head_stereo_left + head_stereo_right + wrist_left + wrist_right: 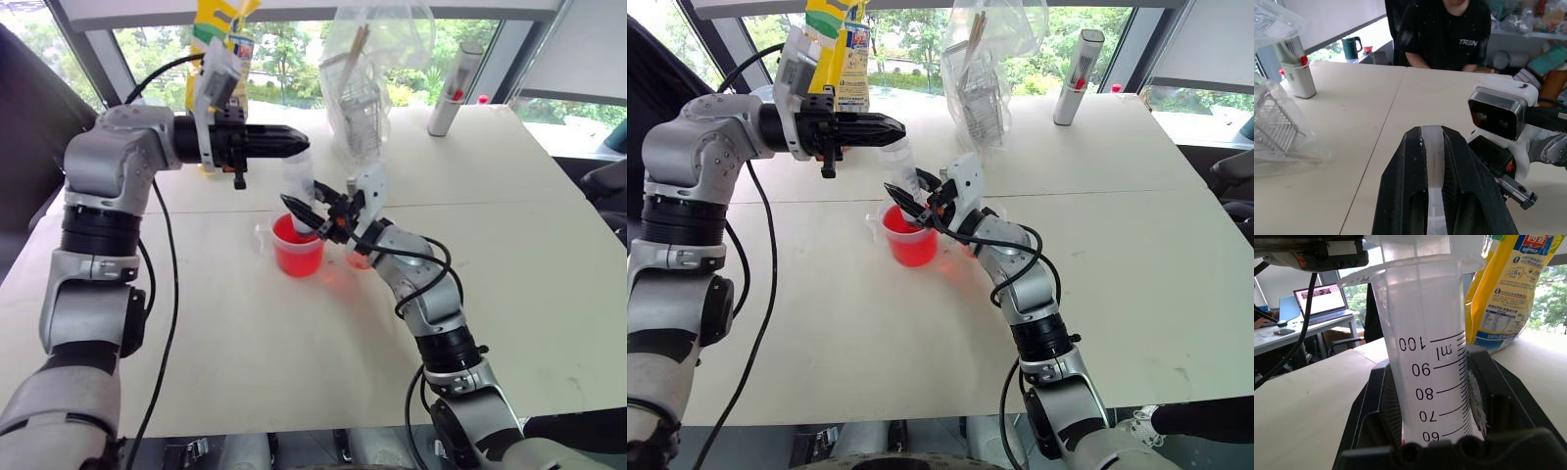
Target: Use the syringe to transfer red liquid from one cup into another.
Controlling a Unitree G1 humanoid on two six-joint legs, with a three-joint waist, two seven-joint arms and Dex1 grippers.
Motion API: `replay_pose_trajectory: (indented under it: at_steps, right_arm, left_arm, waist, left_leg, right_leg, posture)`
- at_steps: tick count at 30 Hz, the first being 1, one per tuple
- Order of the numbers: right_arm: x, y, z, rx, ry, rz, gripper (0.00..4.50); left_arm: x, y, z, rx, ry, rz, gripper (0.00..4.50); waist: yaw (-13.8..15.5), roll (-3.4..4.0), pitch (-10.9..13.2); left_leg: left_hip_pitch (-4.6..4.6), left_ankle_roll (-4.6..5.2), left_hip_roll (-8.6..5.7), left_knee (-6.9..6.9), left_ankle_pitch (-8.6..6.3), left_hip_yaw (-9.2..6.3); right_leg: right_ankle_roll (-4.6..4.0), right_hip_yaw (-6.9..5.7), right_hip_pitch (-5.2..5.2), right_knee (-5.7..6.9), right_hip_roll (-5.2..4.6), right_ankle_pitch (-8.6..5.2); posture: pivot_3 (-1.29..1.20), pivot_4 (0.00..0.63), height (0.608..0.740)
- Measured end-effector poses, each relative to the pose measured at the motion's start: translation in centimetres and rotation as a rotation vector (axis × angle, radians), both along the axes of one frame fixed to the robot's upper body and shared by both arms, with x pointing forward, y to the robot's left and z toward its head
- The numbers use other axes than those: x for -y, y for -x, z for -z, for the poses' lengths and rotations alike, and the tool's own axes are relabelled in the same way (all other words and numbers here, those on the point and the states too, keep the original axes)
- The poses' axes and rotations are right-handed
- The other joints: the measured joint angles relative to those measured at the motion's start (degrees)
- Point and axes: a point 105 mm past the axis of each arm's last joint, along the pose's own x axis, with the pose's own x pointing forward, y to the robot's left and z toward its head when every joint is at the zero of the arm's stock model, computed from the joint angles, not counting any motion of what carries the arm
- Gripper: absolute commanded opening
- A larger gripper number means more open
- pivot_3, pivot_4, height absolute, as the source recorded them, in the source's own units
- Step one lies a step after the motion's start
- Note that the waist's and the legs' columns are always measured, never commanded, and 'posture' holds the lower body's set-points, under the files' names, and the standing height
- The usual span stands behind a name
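The syringe (300,186) is being held upright over the wide red cup (297,247), its lower end dipping toward the red liquid (294,257) inside that cup. The barrel is being clamped just above the wide red cup by the right gripper (306,217), its fingers closed on the clear tube. The plunger end, higher above the wide red cup, is being pinched by the left gripper (294,143), which is lying level with its fingers closed tight on the white plunger stem.

The step in hand is judged to be the drawing of liquid. For this to be done well, the barrel should be kept steady and vertical by the right gripper while the plunger is being pulled straight up along the barrel's axis; any sideways pull is likely to tilt the nozzle out of the liquid or tip the wide red cup. The smaller cup (359,259) is standing just behind the right wrist, beside the wide red cup, and should be avoided.

In the right wrist view the printed scale on the barrel (1425,357) is being shown, clear of red down to the sixty mark. In the left wrist view the white stem (1433,161) between the fingers and a seated person (1447,32) across the table (1376,122) are being shown. The cups are being seen from the head views.
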Motion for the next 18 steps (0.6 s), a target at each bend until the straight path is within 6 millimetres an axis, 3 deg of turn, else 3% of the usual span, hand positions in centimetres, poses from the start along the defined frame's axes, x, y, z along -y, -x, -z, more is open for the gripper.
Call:
replay_pose_trajectory:
  at_steps: [18]
  right_arm:
    - [0.01, -0.19, 0.35, -0.01, 0.001, 0.003, 1.45]
  left_arm:
    - [-0.13, -0.27, -0.13, -0.003, 0.006, -0.007, 0.06]
  waist:
    - [0.0, 0.0, 0.0]
  left_leg:
    - [0.0, 0.0, 0.0, 0.0, 0.0, 0.0]
  right_leg:
    - [0.0, 0.0, 0.0, 0.0, 0.0, 0.0]
  posture:
    - [0.0, 0.15, 0.739]
